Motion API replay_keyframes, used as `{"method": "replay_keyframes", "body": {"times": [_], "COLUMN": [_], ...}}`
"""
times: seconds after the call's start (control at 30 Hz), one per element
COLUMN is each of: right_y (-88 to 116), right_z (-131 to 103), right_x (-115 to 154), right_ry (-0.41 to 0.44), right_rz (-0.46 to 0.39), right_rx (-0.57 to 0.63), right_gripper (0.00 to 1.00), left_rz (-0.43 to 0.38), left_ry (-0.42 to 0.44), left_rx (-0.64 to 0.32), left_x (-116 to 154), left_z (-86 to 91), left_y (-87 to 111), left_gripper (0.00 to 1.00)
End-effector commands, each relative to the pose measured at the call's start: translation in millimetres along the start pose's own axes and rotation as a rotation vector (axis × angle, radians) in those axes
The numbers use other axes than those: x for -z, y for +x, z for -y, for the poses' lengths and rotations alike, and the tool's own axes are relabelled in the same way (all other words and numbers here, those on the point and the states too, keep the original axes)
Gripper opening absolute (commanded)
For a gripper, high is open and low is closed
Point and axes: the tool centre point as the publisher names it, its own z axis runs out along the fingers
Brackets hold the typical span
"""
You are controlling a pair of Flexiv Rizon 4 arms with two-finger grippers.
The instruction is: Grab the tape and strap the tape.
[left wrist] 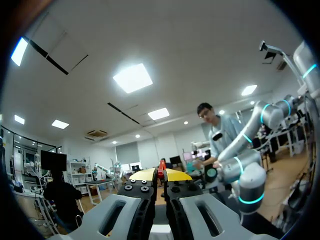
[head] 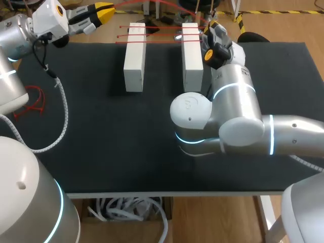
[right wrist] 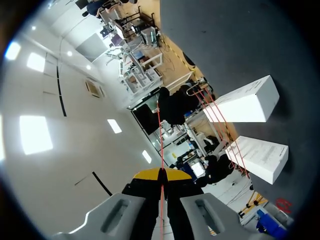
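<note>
You are pinching the red tape (head: 152, 35) shut in both pincers. The left gripper (head: 104, 12) is hanging beyond the table's (head: 101, 126) far edge. The right gripper (head: 210, 26) is sitting just beside the far end of the right white block (head: 192, 63). The tape is lying crosswise over that block and the left white block (head: 134, 63), with its long axis running left to right. The right arm is nearer, so the next wrap is likely falling to it.

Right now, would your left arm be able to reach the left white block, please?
Probably yes: the left claw hangs near the left white block's far end with nothing between them, though it is shut on the red tape.
</note>
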Motion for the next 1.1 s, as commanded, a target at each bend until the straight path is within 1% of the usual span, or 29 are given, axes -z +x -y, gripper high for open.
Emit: {"method": "replay_keyframes", "body": {"times": [0.03,0.07,0.17,0.37,0.43,0.6,1.1], "right_y": [3.4,3.8,5.4,9.3,15.1,30.7,30.7], "right_z": [0.6,1.0,3.7,7.9,7.9,6.5,6.5], "right_x": [-1.1,-1.2,-0.4,3.2,3.8,5.8,5.8], "right_ry": [-0.004,-0.003,0.006,0.007,-0.001,0.006,0.006], "right_rz": [0.003,0.002,-0.007,-0.052,-0.083,-0.128,-0.128], "right_rx": [0.017,0.017,0.068,0.278,0.342,0.426,0.426], "right_gripper": [0.0,0.0,0.0,0.0,0.0,0.0,0.0], "left_rz": [-0.001,-0.001,-0.001,-0.001,-0.001,-0.001,-0.001], "left_ry": [0.002,0.002,0.002,0.002,0.002,0.002,0.002], "left_rx": [-0.001,-0.001,-0.001,-0.001,-0.001,-0.001,-0.001], "left_x": [0.0,0.0,0.0,0.0,0.0,0.0,0.0], "left_z": [-0.6,-0.6,-0.6,-0.6,-0.6,-0.6,-0.6], "left_y": [-0.2,-0.2,-0.2,-0.2,-0.2,-0.2,-0.2], "left_gripper": [0.0,0.0,0.0,0.0,0.0,0.0,0.0]}}
